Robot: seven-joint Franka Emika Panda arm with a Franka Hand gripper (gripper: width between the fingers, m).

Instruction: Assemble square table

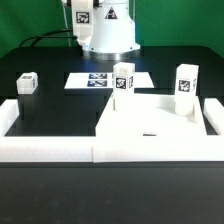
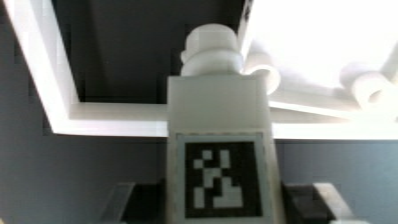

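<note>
In the wrist view my gripper [image 2: 226, 205] is shut on a white table leg [image 2: 217, 120]. The leg's black-and-white tag faces the camera and its rounded screw tip [image 2: 210, 45] points away from me. Dark fingers [image 2: 139, 200] sit against both sides of the leg. Right of the tip lies the white square tabletop [image 2: 320, 45]. In the exterior view the tabletop [image 1: 150, 122] lies at the front right. One tagged leg [image 1: 186, 82] stands upright at its far right corner and another [image 1: 123, 80] at its far left. A third leg [image 1: 27, 83] lies at the left. The gripper's fingertips show there at the top edge.
The marker board [image 1: 98, 80] lies in front of the robot base [image 1: 105, 30]. A low white border wall [image 1: 60, 150] runs along the front and turns back at both ends; it also shows in the wrist view [image 2: 80, 115]. A tagged white piece [image 1: 83, 12] shows at the exterior view's top edge.
</note>
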